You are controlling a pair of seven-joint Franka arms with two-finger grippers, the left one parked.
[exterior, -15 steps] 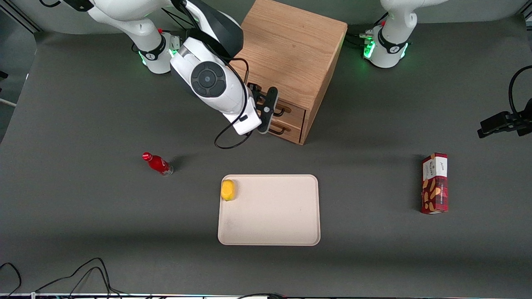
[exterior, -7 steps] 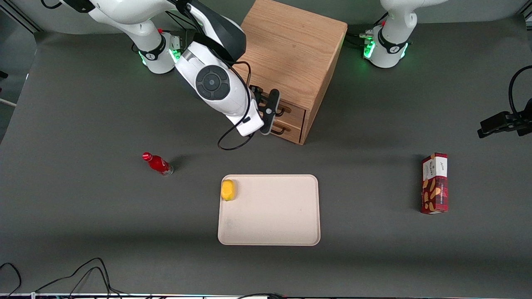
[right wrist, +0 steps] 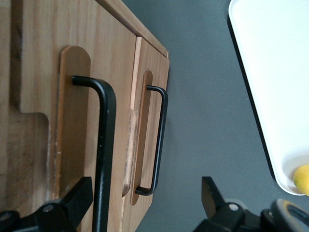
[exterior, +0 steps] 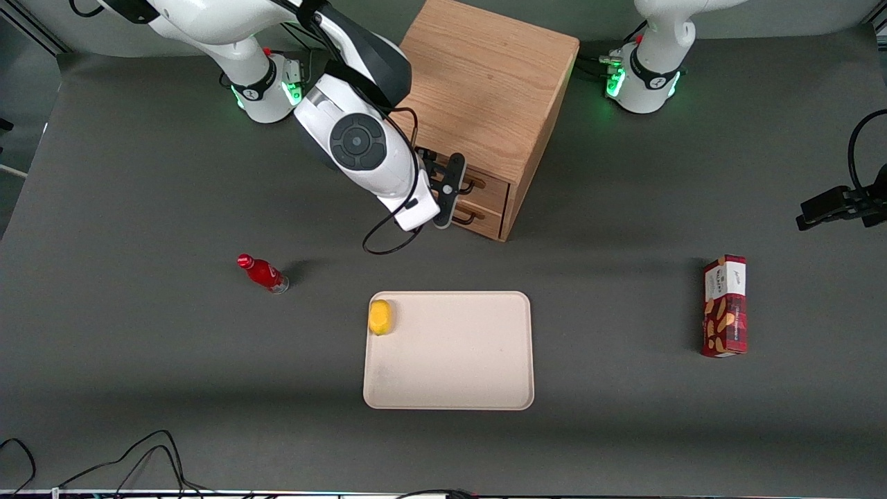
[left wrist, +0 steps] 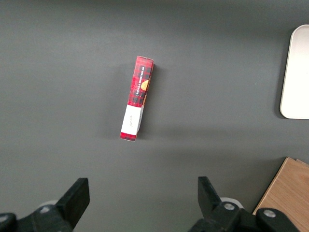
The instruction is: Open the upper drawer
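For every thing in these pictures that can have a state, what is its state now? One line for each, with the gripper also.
upper drawer: shut, handle not yet gripped.
lower drawer: shut.
gripper: open, in front of the drawers, at the upper drawer's handle.
red bottle: capped, upright on the table.
snack box: closed, lying flat.
tray: holds one yellow fruit at its edge.

Gripper (right wrist: 145,205) open, close in front of upper drawer (right wrist: 72,121); black handle (right wrist: 105,145) between fingers (right wrist: 72,200); drawer closed.
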